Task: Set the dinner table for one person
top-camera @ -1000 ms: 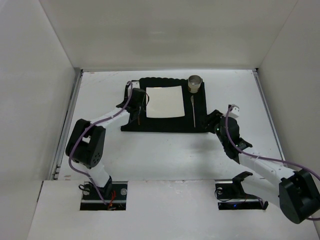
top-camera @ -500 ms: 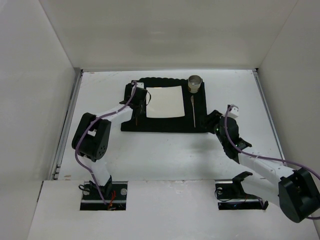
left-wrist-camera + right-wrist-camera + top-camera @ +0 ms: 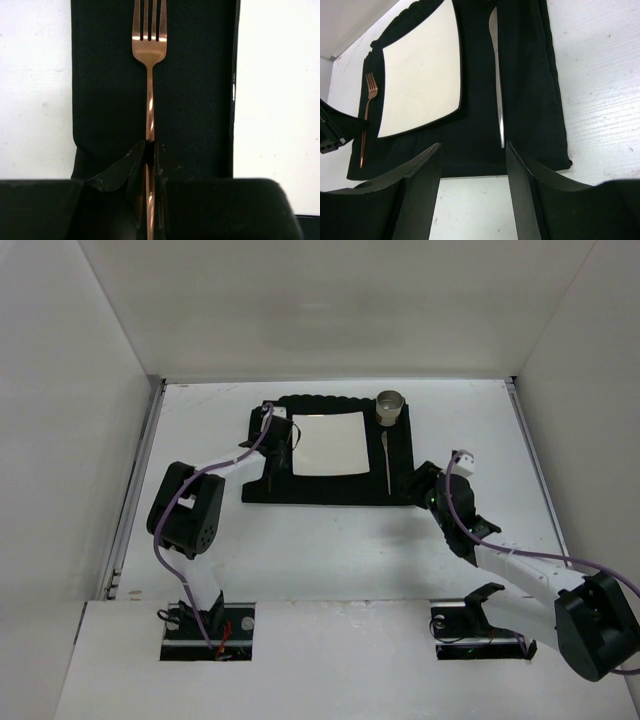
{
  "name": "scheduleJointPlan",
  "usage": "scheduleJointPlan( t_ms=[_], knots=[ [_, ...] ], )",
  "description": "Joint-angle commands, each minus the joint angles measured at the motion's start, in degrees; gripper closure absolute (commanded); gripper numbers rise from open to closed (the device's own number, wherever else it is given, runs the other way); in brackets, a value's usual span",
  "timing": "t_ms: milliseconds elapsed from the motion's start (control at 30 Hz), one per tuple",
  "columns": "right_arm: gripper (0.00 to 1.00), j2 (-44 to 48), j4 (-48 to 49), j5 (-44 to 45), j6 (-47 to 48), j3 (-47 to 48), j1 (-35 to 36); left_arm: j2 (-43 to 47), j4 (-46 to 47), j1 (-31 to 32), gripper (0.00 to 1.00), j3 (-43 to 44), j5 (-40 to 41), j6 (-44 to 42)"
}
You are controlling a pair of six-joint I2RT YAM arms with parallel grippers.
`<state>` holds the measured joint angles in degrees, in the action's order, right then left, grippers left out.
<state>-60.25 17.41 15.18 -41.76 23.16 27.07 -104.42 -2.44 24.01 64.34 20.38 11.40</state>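
Nearest the arm bases, the dinner table lies bare and white. It runs on under everything else to the far walls.

A little farther out, the right gripper hangs over the table just short of the near right corner of the black mat. Its fingers are spread wide and hold nothing.

Beyond that, the left gripper is low over the mat's left strip, its two fingers pressed together on the handle of a copper fork. The fork's long axis runs straight away from the gripper, with the handle at the near end and the tines pointing to the far side. It sits in line with the fingers rather than across them, and it appears to lie flat on the mat. I judge that the next move is a matter of letting go and drawing straight back along that line — any sideways pull could skew the fork.

The left arm is plainly the nearer one; the right is well apart, across the plate.

The square white plate sits mid-mat just right of the fork, with a knife beyond its right edge, parallel to the fork. Farthest out, a cup stands at the mat's far right corner.
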Motion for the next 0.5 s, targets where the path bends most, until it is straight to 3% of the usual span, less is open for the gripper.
scheduleJointPlan(
  t_ms=[0, 467],
  knots=[
    [0.41, 0.6, 3.4, 1.2, 1.1, 1.3, 0.6, -0.3, 0.6, -0.8, 0.97, 2.5, 0.7, -1.4],
    [0.41, -0.2, 3.2, 1.1, 1.1, 1.5, 0.7, -2.5, 1.9, -1.0, 0.97, 2.0, 0.4, -1.0]
  ],
)
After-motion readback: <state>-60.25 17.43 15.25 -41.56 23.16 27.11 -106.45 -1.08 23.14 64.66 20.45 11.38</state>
